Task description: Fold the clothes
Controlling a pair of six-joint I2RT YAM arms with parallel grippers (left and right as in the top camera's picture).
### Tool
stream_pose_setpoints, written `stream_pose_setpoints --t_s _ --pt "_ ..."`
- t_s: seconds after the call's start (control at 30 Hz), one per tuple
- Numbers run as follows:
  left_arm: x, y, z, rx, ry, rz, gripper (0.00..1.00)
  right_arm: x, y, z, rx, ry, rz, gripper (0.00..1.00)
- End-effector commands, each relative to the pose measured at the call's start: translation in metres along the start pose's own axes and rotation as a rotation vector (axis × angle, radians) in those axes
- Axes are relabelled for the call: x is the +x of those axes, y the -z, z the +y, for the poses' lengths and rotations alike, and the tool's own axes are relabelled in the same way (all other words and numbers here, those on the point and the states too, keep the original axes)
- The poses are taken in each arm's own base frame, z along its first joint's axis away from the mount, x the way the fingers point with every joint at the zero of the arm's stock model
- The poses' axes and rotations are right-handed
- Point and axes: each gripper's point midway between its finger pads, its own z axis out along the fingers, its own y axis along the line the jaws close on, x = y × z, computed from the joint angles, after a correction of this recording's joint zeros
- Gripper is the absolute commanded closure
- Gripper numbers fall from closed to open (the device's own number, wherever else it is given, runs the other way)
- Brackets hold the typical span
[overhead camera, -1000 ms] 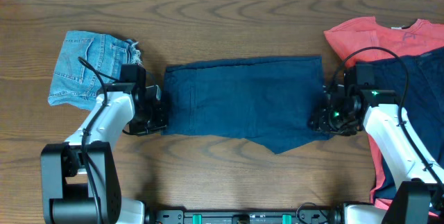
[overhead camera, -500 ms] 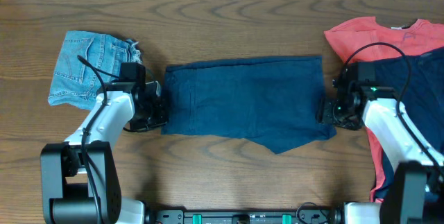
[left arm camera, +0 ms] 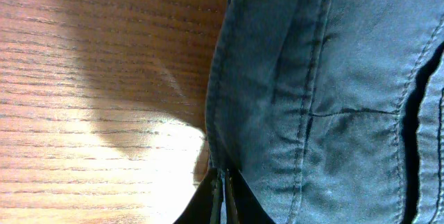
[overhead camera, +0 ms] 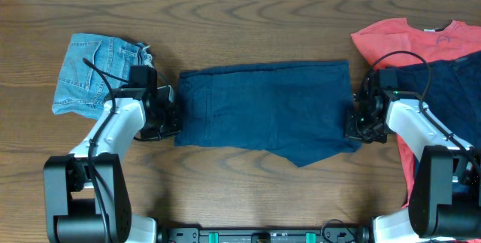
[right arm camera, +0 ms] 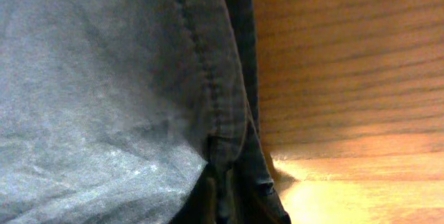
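Watching from above, the worry is the thinness of both holds; the left gripper [overhead camera: 169,116] is pinched tight on the very hem of the navy garment [overhead camera: 267,111], and the right gripper [overhead camera: 353,123] is clamped just as narrowly on the opposite hem, so if either arm lifts or pulls sideways with any tension the cloth could slide out of one pair of jaws and the piece would drop crooked. There also looks to be more than one layer at each edge, and a pinch that has caught only the top layer would drag the garment open rather than carry it whole. An uneven lift would skew the fold, since the lower edge already hangs in a point toward the front of the table [overhead camera: 248,17]. The right arm works close to the coral T-shirt [overhead camera: 398,40] and the second navy piece [overhead camera: 458,92] lying over it, which a wide swing might snag; the denim shorts [overhead camera: 94,74] sit just behind the left arm, with the same risk. The navy garment lies flat in the middle of the table, stretched between the two grippers, each touching an end.
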Motion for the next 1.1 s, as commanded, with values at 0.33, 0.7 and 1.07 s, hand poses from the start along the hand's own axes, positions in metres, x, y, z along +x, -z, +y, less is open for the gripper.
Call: stream_pose_setpoints --t_s 0.33,0.7,1.07 --pt "-0.028 0.028 0.02 0.012 0.087 -0.097 0.94 -0.013 0.01 -0.053 0.133 -0.209 -0.046 0.99" --pt "-0.001 0.029 -0.017 0.202 0.076 0.011 0.57 -0.021 0.009 -0.033 0.007 -0.126 -0.064 0.99" --pt "0.022 -0.005 -0.027 0.234 0.033 0.098 0.53 -0.02 0.009 -0.031 -0.004 -0.127 -0.06 0.99"
